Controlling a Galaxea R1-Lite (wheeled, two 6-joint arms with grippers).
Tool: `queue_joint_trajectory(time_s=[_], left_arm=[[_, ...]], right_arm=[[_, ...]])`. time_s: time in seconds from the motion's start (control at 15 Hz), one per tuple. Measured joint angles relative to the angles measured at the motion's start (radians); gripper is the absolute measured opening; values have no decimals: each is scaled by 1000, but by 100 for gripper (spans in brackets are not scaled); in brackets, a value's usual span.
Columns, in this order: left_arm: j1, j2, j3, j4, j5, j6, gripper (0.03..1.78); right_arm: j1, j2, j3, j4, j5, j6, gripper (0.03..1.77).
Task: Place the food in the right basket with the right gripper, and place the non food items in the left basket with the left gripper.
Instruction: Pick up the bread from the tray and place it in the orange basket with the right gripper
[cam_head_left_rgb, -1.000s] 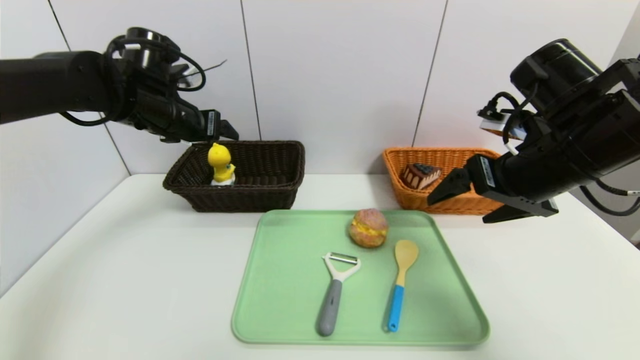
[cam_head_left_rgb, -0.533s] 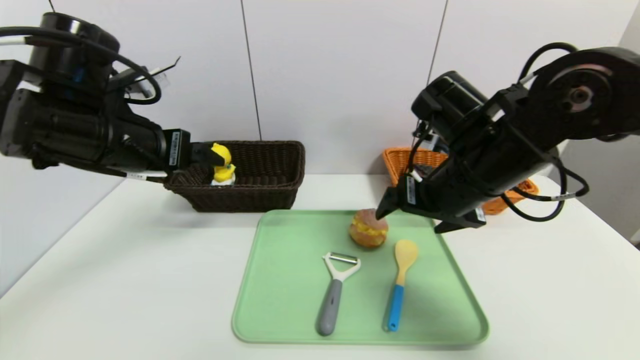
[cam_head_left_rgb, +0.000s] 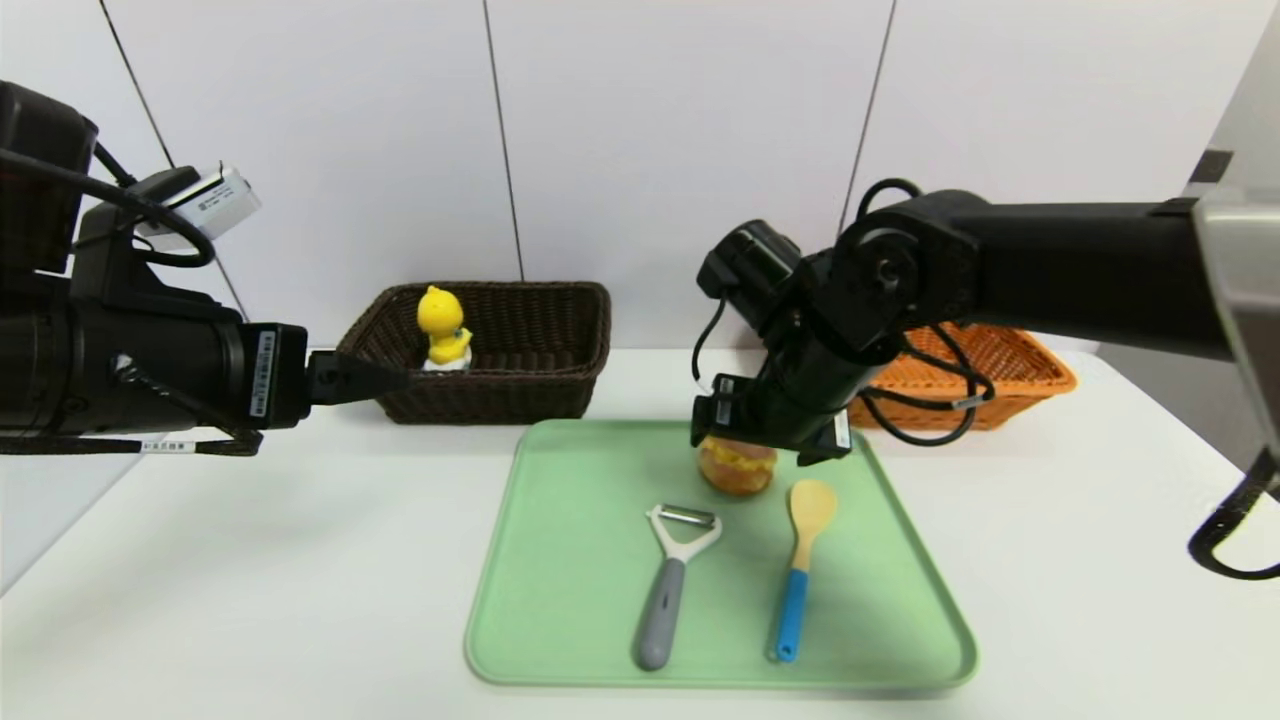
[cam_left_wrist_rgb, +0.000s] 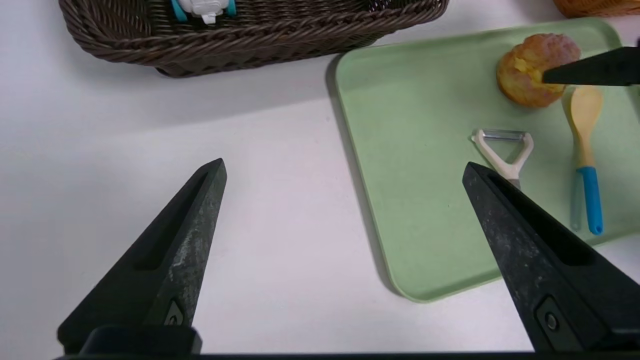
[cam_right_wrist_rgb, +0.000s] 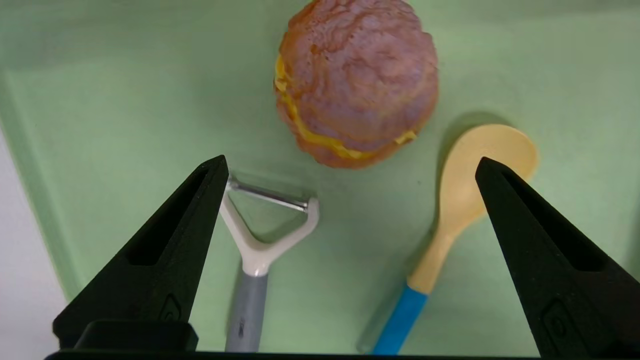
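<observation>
The cream puff (cam_head_left_rgb: 738, 475) (cam_right_wrist_rgb: 356, 80) sits at the back of the green tray (cam_head_left_rgb: 560, 600). My right gripper (cam_head_left_rgb: 757, 448) (cam_right_wrist_rgb: 350, 167) hangs open just above it, empty. The grey-handled peeler (cam_head_left_rgb: 668, 580) (cam_right_wrist_rgb: 255, 250) and the blue-handled spoon (cam_head_left_rgb: 800, 560) (cam_right_wrist_rgb: 470, 200) lie on the tray in front of the puff. The yellow duck (cam_head_left_rgb: 441, 330) stands in the dark brown left basket (cam_head_left_rgb: 560, 390). My left gripper (cam_head_left_rgb: 395, 378) (cam_left_wrist_rgb: 345, 167) is open and empty over the table, left of the tray. My right arm partly covers the orange right basket (cam_head_left_rgb: 1000, 375), and the cake slice is hidden.
Both baskets stand against the white back wall. The tray's left rim (cam_left_wrist_rgb: 350, 130) lies between my left gripper's fingers in the left wrist view. White table runs on either side of the tray and in front of it.
My right arm swung from the orange basket over to the cream puff and came down above it. My left arm drew back from the dark basket, leaving the duck inside.
</observation>
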Motion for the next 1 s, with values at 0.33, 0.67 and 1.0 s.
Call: queue_joint_trajectory(time_s=[0.33, 0.67, 1.0], left_arm=[[-10, -24, 36, -4, 0, 0, 169], [-11, -38, 57, -5, 0, -3, 169], [-13, -39, 61, -6, 0, -1, 169]], right_arm=[[2, 101, -11, -90, -36, -8, 171], [1, 146, -13, -129, -42, -13, 171], [-3, 150, -11, -123, -64, -35, 120]])
